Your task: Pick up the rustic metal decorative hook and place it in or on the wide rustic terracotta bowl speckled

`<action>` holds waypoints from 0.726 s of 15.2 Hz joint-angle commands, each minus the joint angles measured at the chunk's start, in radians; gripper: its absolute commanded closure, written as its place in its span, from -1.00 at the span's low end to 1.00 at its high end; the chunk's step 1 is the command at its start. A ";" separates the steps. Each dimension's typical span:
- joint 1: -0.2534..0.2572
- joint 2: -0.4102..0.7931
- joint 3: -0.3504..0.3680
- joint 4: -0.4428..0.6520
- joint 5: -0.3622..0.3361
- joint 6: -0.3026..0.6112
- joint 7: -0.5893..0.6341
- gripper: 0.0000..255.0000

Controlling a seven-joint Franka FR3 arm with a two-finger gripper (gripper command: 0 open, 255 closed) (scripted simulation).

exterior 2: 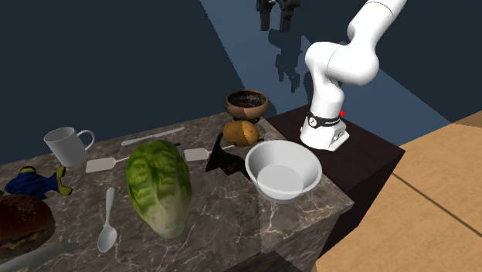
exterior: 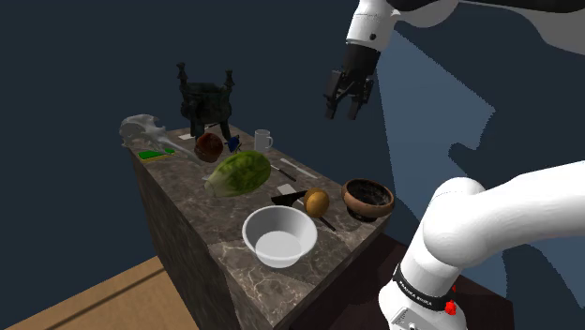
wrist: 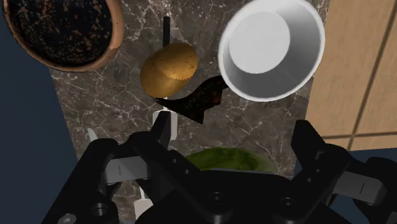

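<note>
Apart: flat dark angular hook [wrist: 198, 102], round speckled brown bowl [wrist: 63, 28].

A stone table [exterior 2: 224, 205] sits far under the hand [exterior: 344, 112]. Right below the hand lie a potato [wrist: 168, 69] and a dark hook [wrist: 200, 98], side by side. A brown spotty bowl [wrist: 63, 28] and a white bowl [wrist: 270, 48] stand on either side of them. Farther from the hand lie a green lettuce [exterior 2: 158, 185], a spoon [exterior 2: 108, 220] and a mug [exterior 2: 66, 144].

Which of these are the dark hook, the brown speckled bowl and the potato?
dark hook [wrist: 198, 102]: wrist view, on its flat dark body.
brown speckled bowl [exterior 2: 246, 110]: second exterior view, on its outer wall.
potato [wrist: 167, 69]: wrist view, on its middle.
</note>
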 commanded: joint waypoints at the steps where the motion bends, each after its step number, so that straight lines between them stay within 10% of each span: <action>1: 0.000 0.000 0.000 0.000 0.000 0.000 0.000 -1.00; 11: -0.075 0.216 0.191 -0.131 -0.011 0.296 0.331 -1.00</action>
